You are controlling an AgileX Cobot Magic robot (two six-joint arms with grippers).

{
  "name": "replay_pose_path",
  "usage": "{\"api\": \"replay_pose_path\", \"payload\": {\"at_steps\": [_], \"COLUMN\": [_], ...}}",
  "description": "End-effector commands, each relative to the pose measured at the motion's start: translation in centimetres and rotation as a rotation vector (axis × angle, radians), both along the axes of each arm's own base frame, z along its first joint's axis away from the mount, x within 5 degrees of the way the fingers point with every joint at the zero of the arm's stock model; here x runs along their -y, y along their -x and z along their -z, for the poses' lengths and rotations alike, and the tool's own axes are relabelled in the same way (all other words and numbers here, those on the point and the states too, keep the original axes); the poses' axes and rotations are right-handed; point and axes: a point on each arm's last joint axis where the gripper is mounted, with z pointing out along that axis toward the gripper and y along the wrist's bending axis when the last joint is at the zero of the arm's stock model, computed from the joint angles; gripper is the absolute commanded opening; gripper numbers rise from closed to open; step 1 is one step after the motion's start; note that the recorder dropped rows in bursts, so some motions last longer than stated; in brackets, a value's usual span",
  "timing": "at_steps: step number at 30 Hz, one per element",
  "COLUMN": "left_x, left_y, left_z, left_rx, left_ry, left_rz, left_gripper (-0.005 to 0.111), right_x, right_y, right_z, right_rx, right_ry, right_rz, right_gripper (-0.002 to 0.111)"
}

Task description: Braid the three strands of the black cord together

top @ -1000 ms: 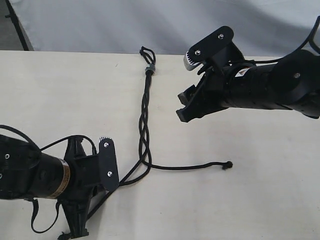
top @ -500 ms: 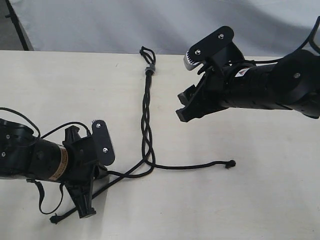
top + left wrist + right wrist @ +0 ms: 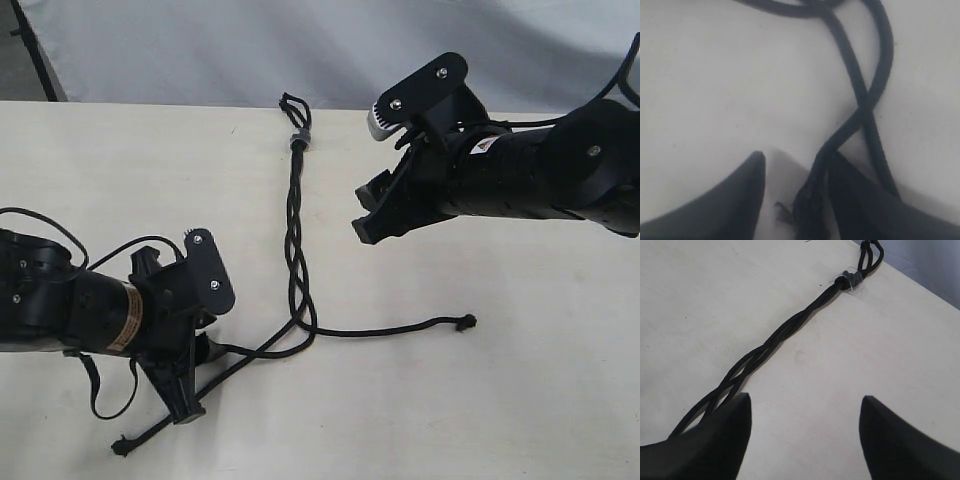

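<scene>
The black cord [image 3: 295,230] lies on the table, its loop [image 3: 291,105] and grey band [image 3: 297,138] at the far end. It is braided down to a split. One strand [image 3: 390,330] runs right to its knot [image 3: 466,322]. The other two strands [image 3: 255,350] run left to my left gripper [image 3: 205,345]. The left gripper [image 3: 795,180] is open, and a frayed strand end [image 3: 810,197] lies between its fingers, against one finger. The second strand [image 3: 880,150] crosses it and passes outside. My right gripper [image 3: 372,175] hovers open to the right of the braid [image 3: 770,342] and holds nothing.
The pale table [image 3: 500,400] ends at a grey backdrop [image 3: 200,50] just behind the loop. A knotted strand end [image 3: 122,445] lies near the front edge below the left arm. The left arm's glossy cable [image 3: 100,395] hangs beside it.
My left arm has moved away from the front edge and turned. A knotted strand end is still in view below it. The right strand's end has slid slightly right. The right arm has not moved.
</scene>
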Motion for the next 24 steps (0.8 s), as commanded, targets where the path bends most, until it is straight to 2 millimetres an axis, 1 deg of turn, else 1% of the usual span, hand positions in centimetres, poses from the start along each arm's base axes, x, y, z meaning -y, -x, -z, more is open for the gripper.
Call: {"api": "replay_pose_path", "payload": {"at_steps": [1,9,12,16,24], "left_x": [-0.6,-0.8,-1.1,-1.3,-1.5], "left_y": [0.3,0.3,-0.2,-1.1,-1.4], "left_z": [0.9,1.2,1.3,1.0,0.8], "left_rx": [-0.054,-0.062,-0.067,-0.070,-0.066], "left_ry": [-0.034,-0.058,-0.107,-0.139,-0.145], "left_rz": [-0.074,-0.073,-0.102,-0.188,-0.200], "left_gripper": [0.049,0.049,0.049,0.049,0.049], "right_x": [0.1,0.1,0.1,0.1,0.1], "right_y": [-0.1,0.0,0.0,0.0,0.0], "right_z": [-0.2,-0.1,-0.1,-0.1,-0.1], "right_rx": [0.002,-0.005,-0.005,-0.005,-0.009], "right_ry": [-0.009,-0.010,-0.010,-0.010,-0.017], "right_rz": [0.010,0.008,0.008,0.008,0.014], "right_gripper": [0.060,0.060,0.060,0.060,0.060]}}
